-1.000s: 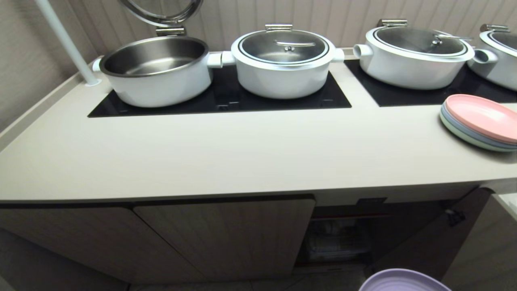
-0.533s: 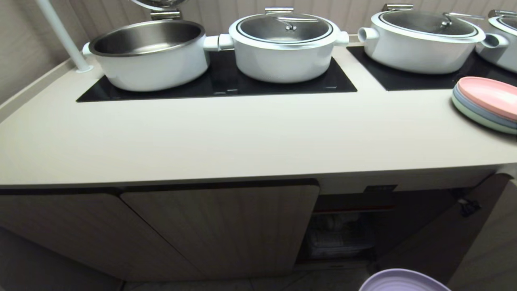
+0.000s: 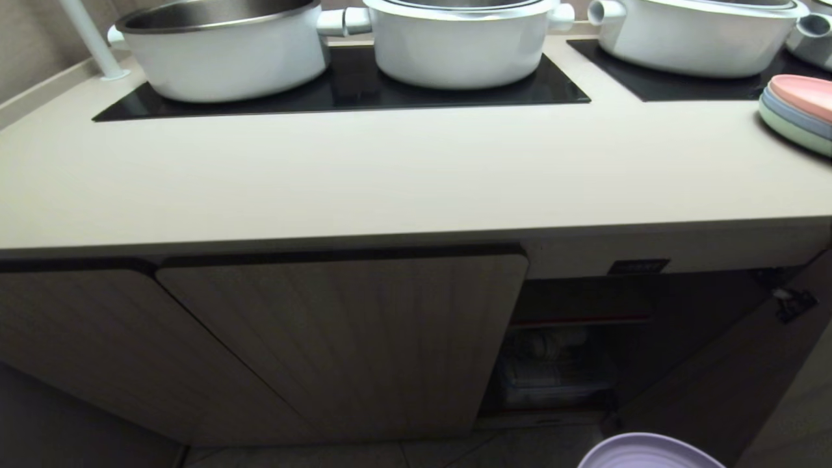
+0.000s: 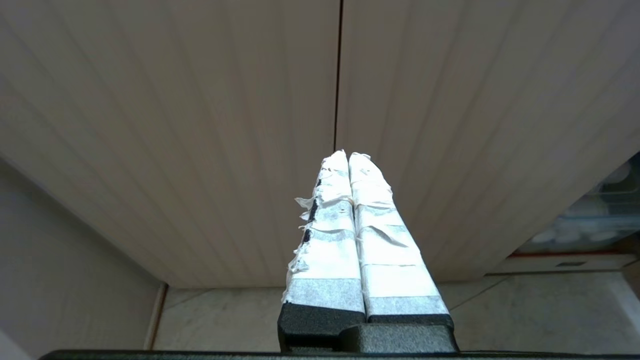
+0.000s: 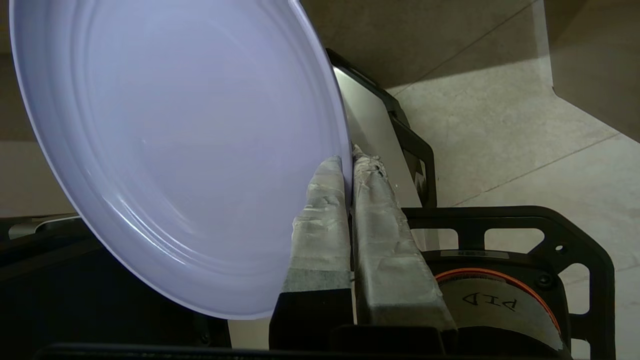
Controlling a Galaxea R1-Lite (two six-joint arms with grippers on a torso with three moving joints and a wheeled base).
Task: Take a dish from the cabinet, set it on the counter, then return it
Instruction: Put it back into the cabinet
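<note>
The lavender dish (image 5: 165, 145) is pinched at its rim by my right gripper (image 5: 348, 160), which is shut on it; both taped fingers clamp the edge. In the head view only the dish's top edge (image 3: 647, 452) shows, low at the bottom right, in front of the cabinet (image 3: 338, 338). The cabinet's right bay stands open, with a red-edged shelf (image 3: 578, 322) and a small black label (image 3: 637, 266) above. The beige counter (image 3: 390, 182) runs across above it. My left gripper (image 4: 348, 155) is shut on nothing and faces the ribbed cabinet doors (image 4: 200, 125).
White pots (image 3: 465, 39) stand on black hob panels (image 3: 344, 91) at the back of the counter. A pastel plate stack topped in pink (image 3: 799, 107) sits at the counter's right end. An open door (image 3: 728, 383) hangs right of the bay. My base frame (image 5: 500, 220) lies under the dish.
The whole head view has sunk: the counter and pots slid up the picture and the cabinet front fills more of it. The dish stays at the same spot in the picture.
</note>
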